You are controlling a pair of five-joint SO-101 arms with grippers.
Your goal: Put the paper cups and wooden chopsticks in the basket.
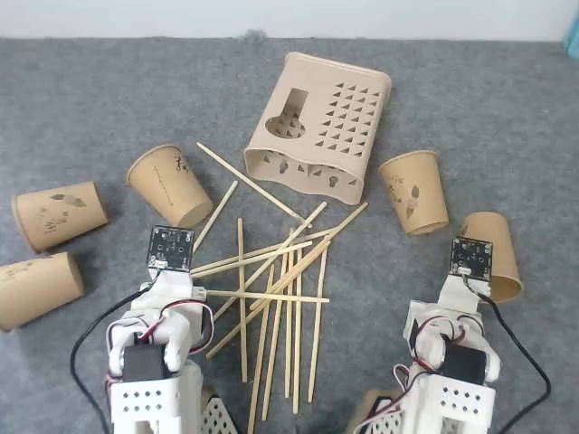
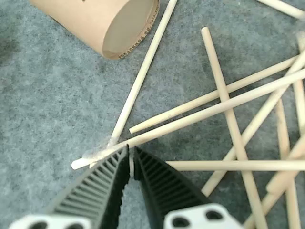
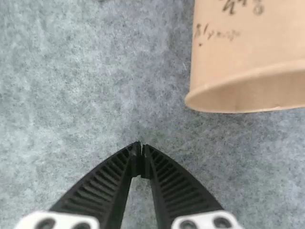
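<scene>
Chopsticks [image 2: 228, 105] just past left jaws, seemingly pressed together | cup [image 3: 248, 52] beside right jaws, closed

We see a worktop [image 1: 90, 99] covered in coarse grey, felt-like fabric, its fuzzy weave plain up close in both wrist views. A pale strip of wall [image 1: 271, 16] runs along its far edge, and a small teal object [image 1: 574, 38] is cut off at the far right corner.

5 cups [image 1: 169, 183], approx. 12 chopsticks [image 1: 244, 176], 1 basket [image 1: 317, 117].
</scene>
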